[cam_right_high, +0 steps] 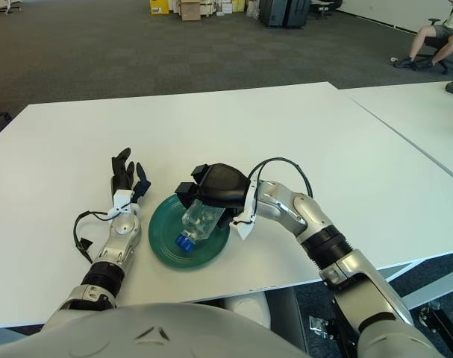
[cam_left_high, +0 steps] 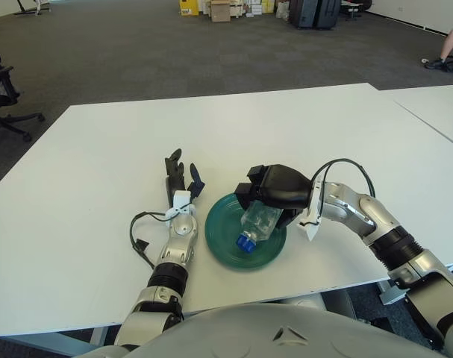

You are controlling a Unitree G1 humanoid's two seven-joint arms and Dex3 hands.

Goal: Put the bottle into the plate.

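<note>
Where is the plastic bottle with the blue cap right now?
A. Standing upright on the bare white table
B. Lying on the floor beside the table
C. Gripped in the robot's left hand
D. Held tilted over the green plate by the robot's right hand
D. The right hand is wrapped around the bottle, which slants cap-down over the green plate; the left hand shows left of the plate, holding nothing.

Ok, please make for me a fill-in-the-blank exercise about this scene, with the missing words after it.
1. The right robot hand holds a clear bottle with a ____ cap.
2. The bottle is over a ____ plate.
3. The bottle's cap points toward the robot's ____ side.
4. The left robot hand, fingers spread, shows to the ____ of the plate.

Missing words: blue; green; left; left
</note>
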